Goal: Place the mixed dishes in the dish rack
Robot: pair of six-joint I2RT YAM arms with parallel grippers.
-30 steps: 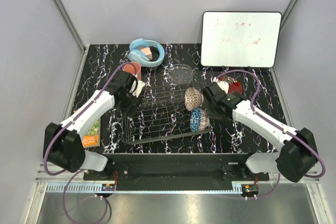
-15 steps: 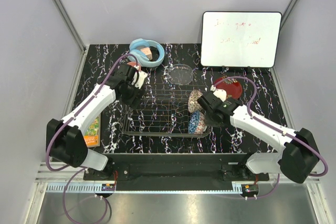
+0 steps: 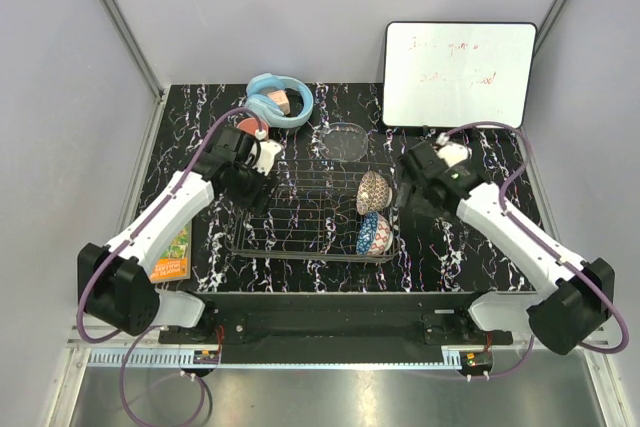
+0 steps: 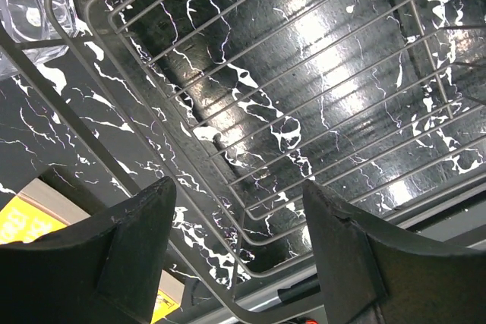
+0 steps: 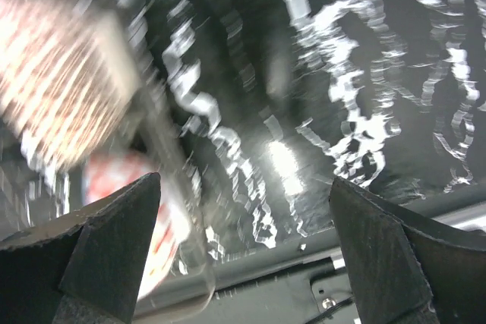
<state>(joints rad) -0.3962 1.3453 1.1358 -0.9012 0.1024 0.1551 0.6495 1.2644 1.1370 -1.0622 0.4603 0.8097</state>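
Note:
The chrome wire dish rack [image 3: 300, 219] sits mid-table. At its right end a beige patterned bowl [image 3: 372, 190] and a blue patterned bowl [image 3: 373, 233] stand on edge. A clear glass bowl [image 3: 345, 139] lies behind the rack. My right gripper [image 3: 408, 181] hangs open just right of the beige bowl [image 5: 53, 104], apart from it, in a blurred wrist view. My left gripper [image 3: 256, 179] is open over the rack's left rim [image 4: 152, 210], nothing between its fingers. A clear glass tumbler [image 4: 30, 5] stands outside that rim. A salmon-pink cup [image 3: 248, 126] peeks out behind the left arm.
Light blue headphones [image 3: 279, 99] lie at the back left. A whiteboard [image 3: 458, 74] leans at the back right. An orange book [image 3: 176, 249] lies at the left edge under the left arm, its corner [image 4: 23, 225] visible in the left wrist view.
My right gripper has opened, let go of the beige bowl in the rack and drawn back to the right. The left gripper has shifted a little toward the back.

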